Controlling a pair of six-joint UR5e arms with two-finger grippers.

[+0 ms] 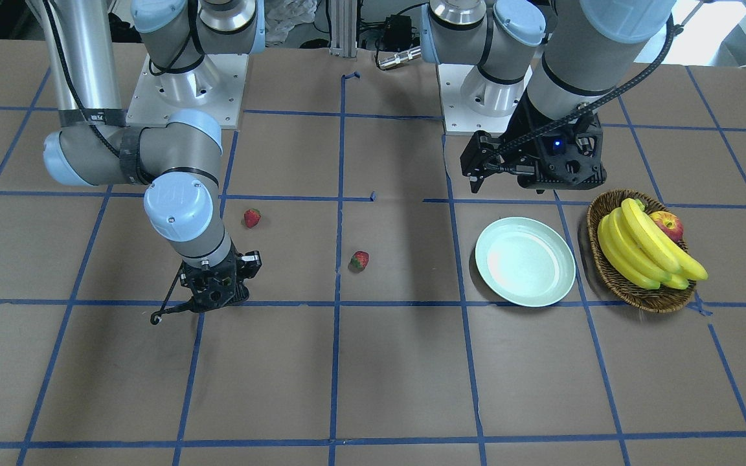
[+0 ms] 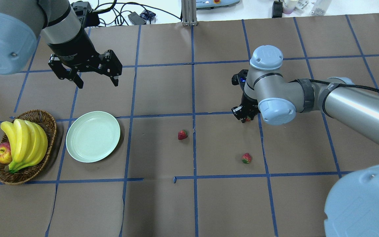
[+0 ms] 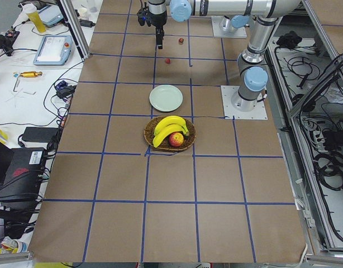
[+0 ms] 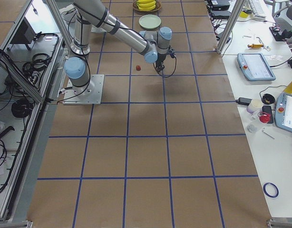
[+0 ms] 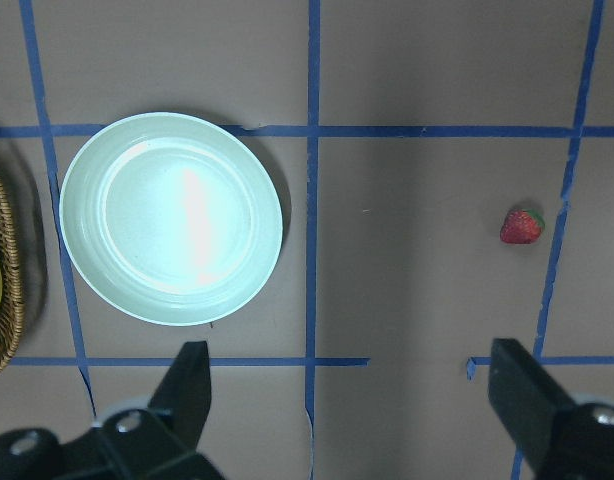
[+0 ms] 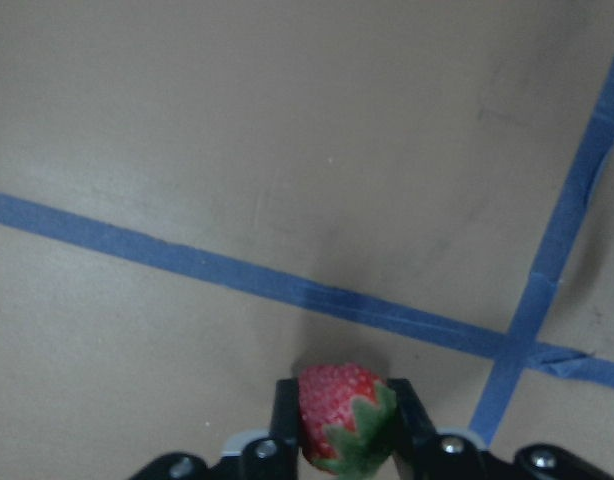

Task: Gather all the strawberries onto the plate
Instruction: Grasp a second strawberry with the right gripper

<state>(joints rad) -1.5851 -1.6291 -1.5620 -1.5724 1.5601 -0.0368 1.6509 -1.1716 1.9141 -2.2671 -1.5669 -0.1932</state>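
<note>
One strawberry (image 6: 332,400) sits pinched in the right gripper (image 6: 343,395), leafy cap toward its palm, tip outward; left gripper (image 5: 349,355) spread.

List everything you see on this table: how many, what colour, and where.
Strawberries: three, red; two loose mid-table, one between the right gripper's jaws.
Plate: one, mint green, empty, beside the basket.
Basket: one, brown wicker, on the robot's left.
Bananas: one bunch, yellow, in the basket.
Apple: one, red-yellow, in the basket.
Table: brown, blue tape grid.
Left gripper: black, open, above the table beyond the plate.
Right gripper: black, shut on a strawberry.
</note>
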